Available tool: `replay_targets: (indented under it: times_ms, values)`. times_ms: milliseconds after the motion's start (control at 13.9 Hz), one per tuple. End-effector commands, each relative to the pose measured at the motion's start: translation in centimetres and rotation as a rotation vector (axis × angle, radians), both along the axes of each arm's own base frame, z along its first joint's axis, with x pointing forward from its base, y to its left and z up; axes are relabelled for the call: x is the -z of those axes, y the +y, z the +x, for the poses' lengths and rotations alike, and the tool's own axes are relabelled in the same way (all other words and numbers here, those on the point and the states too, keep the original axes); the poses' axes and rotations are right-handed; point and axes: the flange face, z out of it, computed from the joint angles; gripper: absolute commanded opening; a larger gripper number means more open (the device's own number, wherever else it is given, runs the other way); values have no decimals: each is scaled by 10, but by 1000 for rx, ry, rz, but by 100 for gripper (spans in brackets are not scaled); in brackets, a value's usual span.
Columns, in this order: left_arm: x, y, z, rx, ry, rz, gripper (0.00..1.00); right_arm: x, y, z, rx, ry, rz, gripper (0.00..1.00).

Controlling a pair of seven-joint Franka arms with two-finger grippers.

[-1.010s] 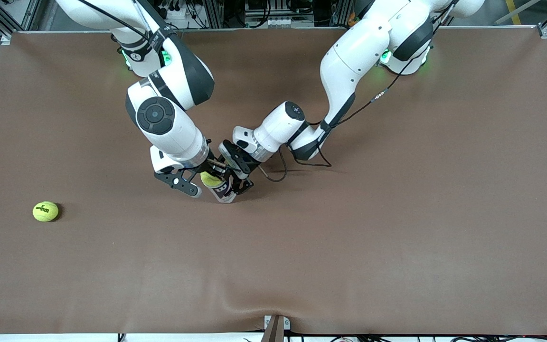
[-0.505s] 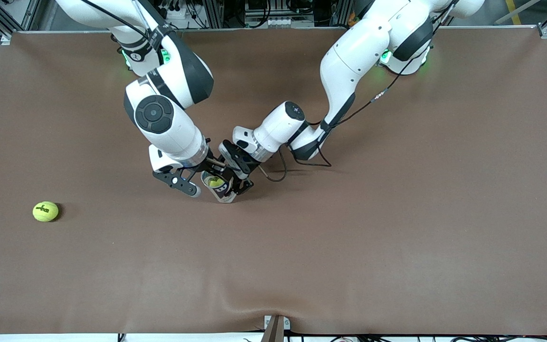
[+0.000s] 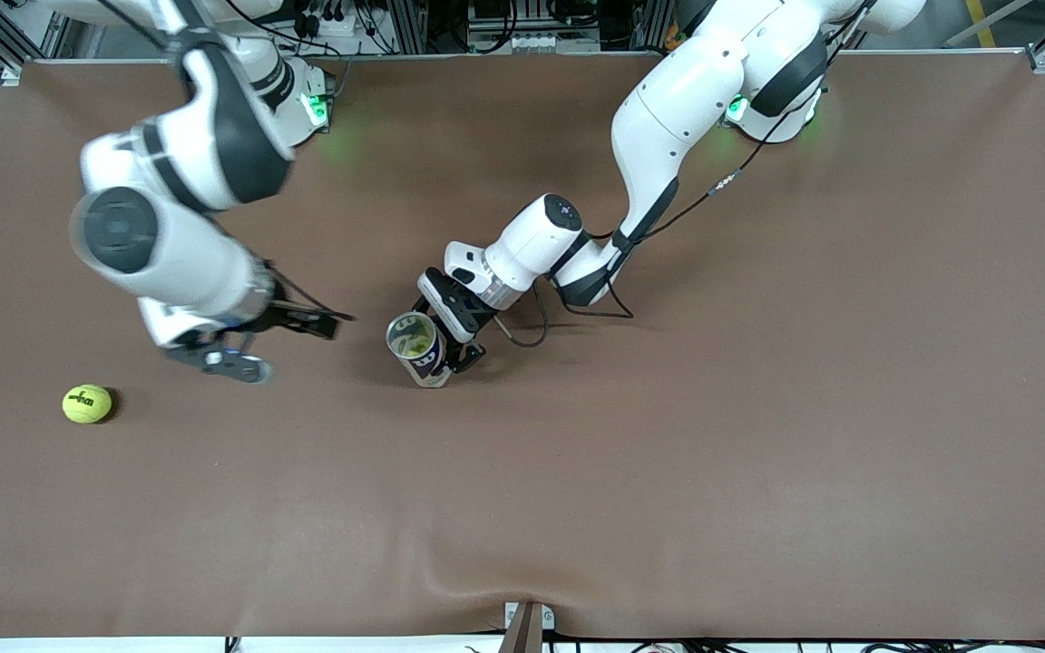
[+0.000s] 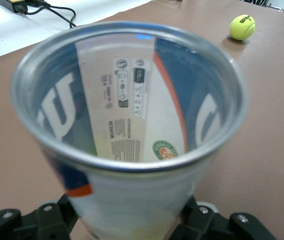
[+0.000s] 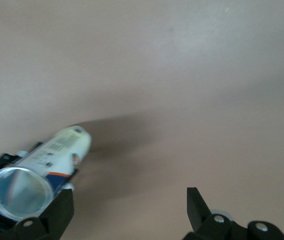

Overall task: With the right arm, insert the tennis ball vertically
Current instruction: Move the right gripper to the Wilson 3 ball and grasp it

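A clear tennis-ball can (image 3: 417, 349) with a blue and white label stands upright mid-table, mouth up. My left gripper (image 3: 448, 342) is shut on its lower part, a finger on each side; in the left wrist view the can (image 4: 132, 125) fills the frame above the left gripper (image 4: 132, 222). Yellow-green of a tennis ball (image 3: 414, 344) shows down inside the mouth. My right gripper (image 3: 307, 345) hangs open and empty over bare table beside the can, toward the right arm's end. The right gripper (image 5: 129, 210) holds nothing, and the can (image 5: 44, 160) shows at the frame's edge.
A second tennis ball (image 3: 87, 404) lies loose on the brown mat (image 3: 668, 472) toward the right arm's end, nearer the front camera than the can; it also shows as a ball (image 4: 242, 27) in the left wrist view. A black cable (image 3: 527, 331) loops beside the left wrist.
The right gripper let the ball go at the can's mouth, opened wide and swung away toward the right arm's end. The ball sank into the can. The left arm stayed put.
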Motion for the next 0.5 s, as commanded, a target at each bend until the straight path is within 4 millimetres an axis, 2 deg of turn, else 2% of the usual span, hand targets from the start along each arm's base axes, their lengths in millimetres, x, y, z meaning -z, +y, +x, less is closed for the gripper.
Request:
replay_targets:
  times_ms: [0,216,433]
  values:
    - [17,2,-5,-12,47,30,79,-3,-67,4,-100,16,5,100]
    - [17,2,-5,-11,46,30,76,-2,-147,10,-216,14,27,100]
    - [18,2,-5,-12,49,31,70,18,-231,10,-331,0,27,100]
